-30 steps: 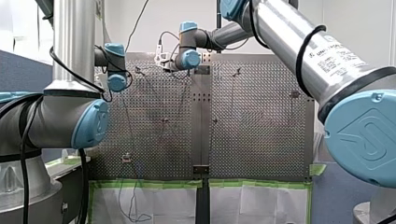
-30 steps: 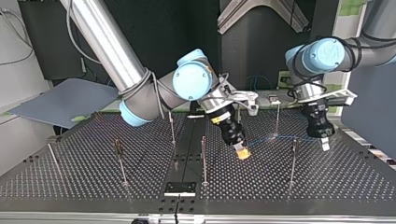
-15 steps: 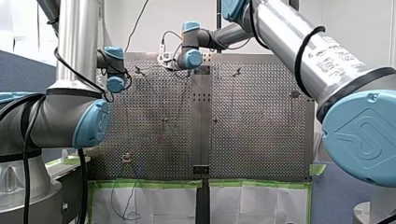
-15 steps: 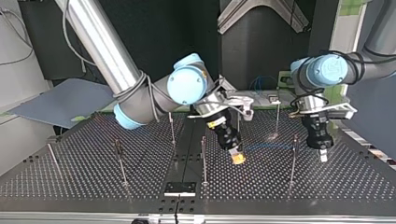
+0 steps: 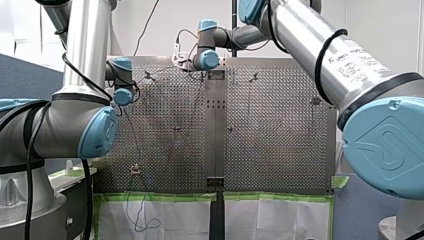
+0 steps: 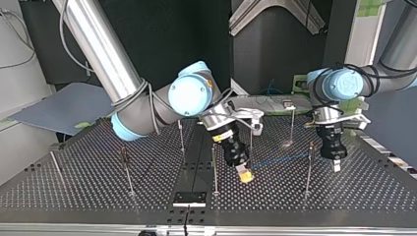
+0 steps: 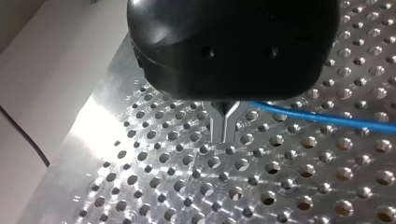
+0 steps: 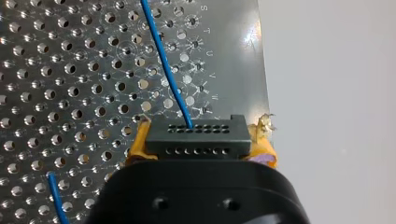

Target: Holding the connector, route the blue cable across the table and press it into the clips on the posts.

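Claw of my right arm (image 8: 201, 142), yellow-padded, is clamping the black rectangular multi-hole connector (image 8: 196, 135) low over the perforated metal tabletop (image 6: 98, 191); the thin blue cable (image 8: 166, 60) is running from it across the holes to my left claw (image 7: 224, 139), whose metal fingers (image 7: 217, 123) are pinching together on it.

**Legible markings: table edge and right arm**

In the right wrist view we are reading a column of engraved letters (image 8: 208, 53), S, T, U, V and W, one beside each row of holes along the edge of the perforated table (image 8: 70, 93). In the front view we are finding a printed label (image 5: 359, 56) on my right arm (image 5: 295, 30), too blurred to read. Its blue joint cap (image 5: 387, 145) is bearing an embossed emblem.
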`<action>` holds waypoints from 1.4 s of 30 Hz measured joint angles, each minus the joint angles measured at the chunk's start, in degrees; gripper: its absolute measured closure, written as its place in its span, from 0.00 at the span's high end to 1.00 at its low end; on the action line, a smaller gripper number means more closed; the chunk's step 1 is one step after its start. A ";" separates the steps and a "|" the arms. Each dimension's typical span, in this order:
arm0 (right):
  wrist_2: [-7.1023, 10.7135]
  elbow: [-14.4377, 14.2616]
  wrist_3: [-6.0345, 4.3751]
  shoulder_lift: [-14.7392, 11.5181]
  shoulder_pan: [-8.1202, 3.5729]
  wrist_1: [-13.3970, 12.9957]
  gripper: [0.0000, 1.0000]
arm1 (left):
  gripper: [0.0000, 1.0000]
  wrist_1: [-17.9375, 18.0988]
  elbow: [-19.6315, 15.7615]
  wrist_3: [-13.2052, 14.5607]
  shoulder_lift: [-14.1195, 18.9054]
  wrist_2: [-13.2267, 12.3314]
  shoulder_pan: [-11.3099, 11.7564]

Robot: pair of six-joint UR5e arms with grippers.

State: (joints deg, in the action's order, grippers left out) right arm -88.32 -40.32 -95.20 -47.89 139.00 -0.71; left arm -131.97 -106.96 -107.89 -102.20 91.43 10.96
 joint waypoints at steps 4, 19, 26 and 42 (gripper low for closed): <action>-0.01 -0.09 0.00 0.04 0.22 0.15 0.00 | 0.25 -1.23 0.00 -1.72 -0.03 0.01 0.07; -1.90 -4.38 0.75 0.36 0.57 0.13 0.00 | 0.99 -8.83 -0.04 -1.90 2.08 4.11 -0.48; -2.96 -5.01 1.25 1.36 0.34 0.23 0.00 | 0.99 -12.50 -0.06 -1.51 4.31 4.21 -1.10; -3.15 -5.09 1.23 2.18 0.30 0.26 0.00 | 0.99 -20.48 -3.13 0.84 7.86 4.35 -3.17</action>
State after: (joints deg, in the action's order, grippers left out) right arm -91.47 -45.41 -93.98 -45.71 139.30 -0.45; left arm -152.45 -110.09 -107.05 -94.34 95.78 7.79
